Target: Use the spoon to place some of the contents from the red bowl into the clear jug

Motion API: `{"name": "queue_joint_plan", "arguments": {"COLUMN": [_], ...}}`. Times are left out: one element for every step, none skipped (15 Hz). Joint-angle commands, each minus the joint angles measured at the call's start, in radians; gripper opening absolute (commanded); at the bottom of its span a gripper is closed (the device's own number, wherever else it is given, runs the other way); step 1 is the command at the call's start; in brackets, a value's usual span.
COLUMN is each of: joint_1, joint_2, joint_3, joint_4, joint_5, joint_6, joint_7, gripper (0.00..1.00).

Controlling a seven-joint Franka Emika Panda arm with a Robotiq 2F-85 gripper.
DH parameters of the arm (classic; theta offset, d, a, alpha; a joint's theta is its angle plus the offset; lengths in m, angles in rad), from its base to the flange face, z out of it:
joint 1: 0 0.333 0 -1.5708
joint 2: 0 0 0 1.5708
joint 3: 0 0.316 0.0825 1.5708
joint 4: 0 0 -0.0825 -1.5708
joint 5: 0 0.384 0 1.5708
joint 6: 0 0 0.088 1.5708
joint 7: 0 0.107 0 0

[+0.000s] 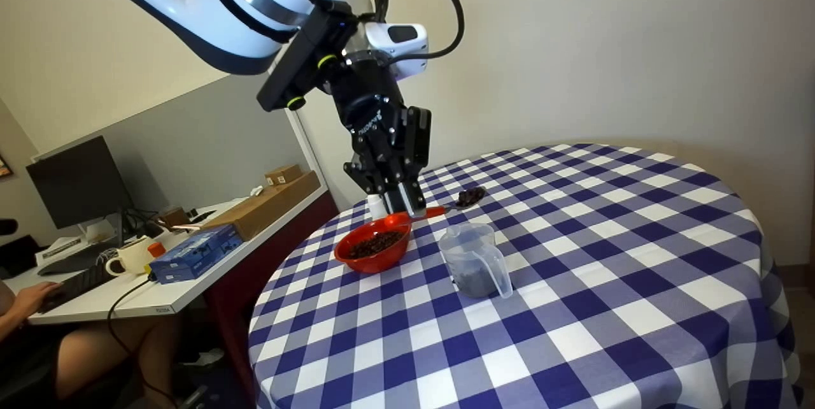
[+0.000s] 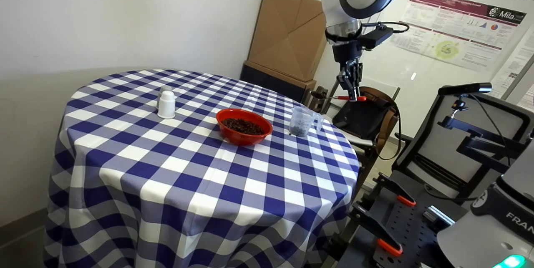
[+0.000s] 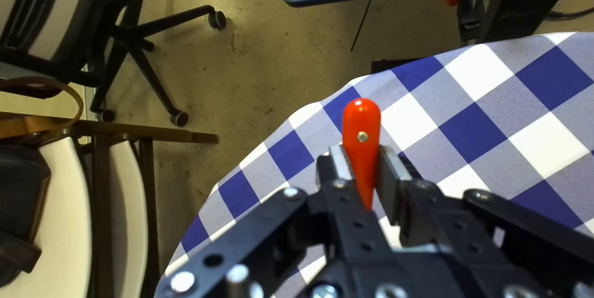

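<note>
Your end effector [image 3: 364,168] grips one spoon [image 3: 361,121], a finger against each side of its red handle, and you hold it in the air above the counter [image 2: 192,134]. At its far end the spoon carries one dark heap [image 1: 471,196]; in both exterior views this heap sits higher than the single clear jug [image 1: 468,246] and apart from it. That jug stands upright, with one handle, and a dark layer [image 2: 298,131] shows low through its wall. In an exterior view you have one red bowl [image 2: 240,138], upright and holding loose bits [image 2: 243,126], plus two shakers [image 2: 167,106], the white one partly hiding the greyish one. Seen there, your jug is between the bowl and the counter's right-hand edge.

For moving, bowl and jug stand apart, and in an exterior view a wide spread of checked cloth [image 1: 637,256] runs from the jug out to the right. Your wrist view shows the counter's curved edge just beyond the tip of the spoon's handle, with floor [image 3: 260,56] past it and one wheeled chair [image 3: 123,33] off to the left.
</note>
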Motion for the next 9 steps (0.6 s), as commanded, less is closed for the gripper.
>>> {"name": "queue_joint_plan", "arguments": {"joint_1": [0.017,0.021,0.024,0.027,0.030,0.033,0.035,0.038,0.040], "joint_2": [0.024,0.030,0.034,0.039,0.044,0.047,0.051,0.055,0.059], "joint_3": [0.009,0.011,0.012,0.013,0.014,0.015,0.015,0.016,0.015], "joint_4": [0.024,0.027,0.029,0.032,0.034,0.035,0.037,0.039,0.040], "joint_5": [-0.034,-0.038,-0.041,-0.044,-0.048,-0.051,-0.054,-0.058,-0.064], "joint_6": [-0.026,-0.027,-0.028,-0.028,-0.029,-0.029,-0.030,-0.031,-0.032], "joint_7": [0.041,0.045,0.047,0.049,0.053,0.056,0.058,0.061,0.063], "gripper": [0.05,0.05,0.05,0.05,0.05,0.05,0.05,0.05,0.05]}}
